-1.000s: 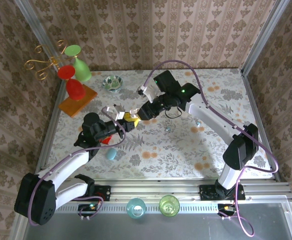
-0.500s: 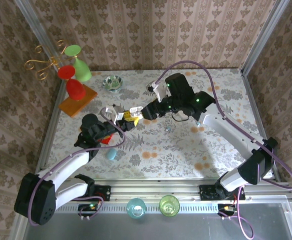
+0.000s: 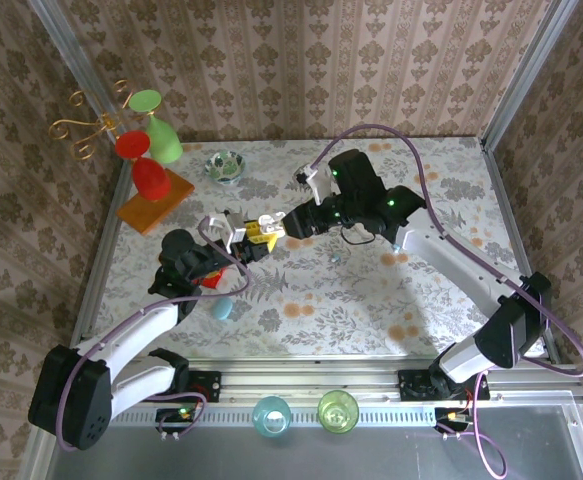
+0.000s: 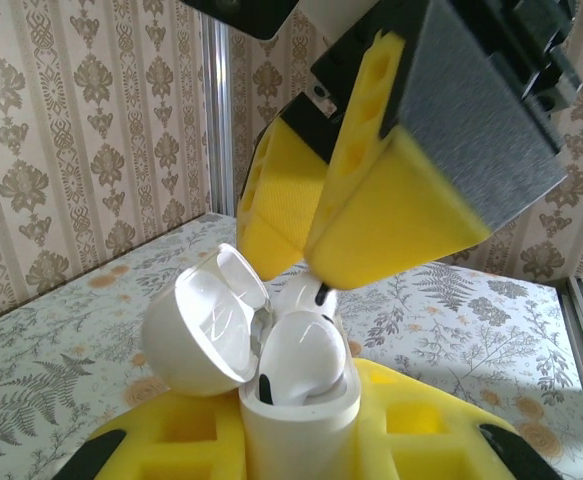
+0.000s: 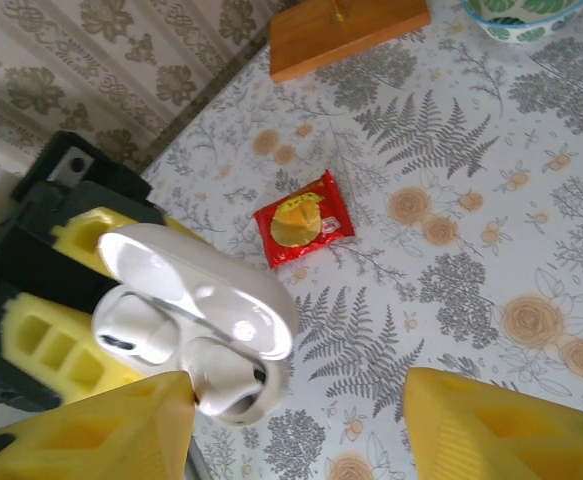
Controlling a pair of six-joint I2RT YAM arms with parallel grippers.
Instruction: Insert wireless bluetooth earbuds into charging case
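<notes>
Left end effector (image 3: 252,240) clamps open charging case (image 4: 299,415); right end effector (image 5: 293,425) spread above

Table (image 3: 371,300) with a flowered cover.
Wooden base (image 3: 156,205) left of the glass bowl (image 3: 224,166); red packet (image 5: 302,220) and bluish case (image 3: 221,308) on its near side.

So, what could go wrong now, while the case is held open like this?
1. The front earbud looks proud of the case, so the lid may not shut.
2. The right gripper, jaws open, hangs close over it; a push might tip the case in the left gripper.
</notes>
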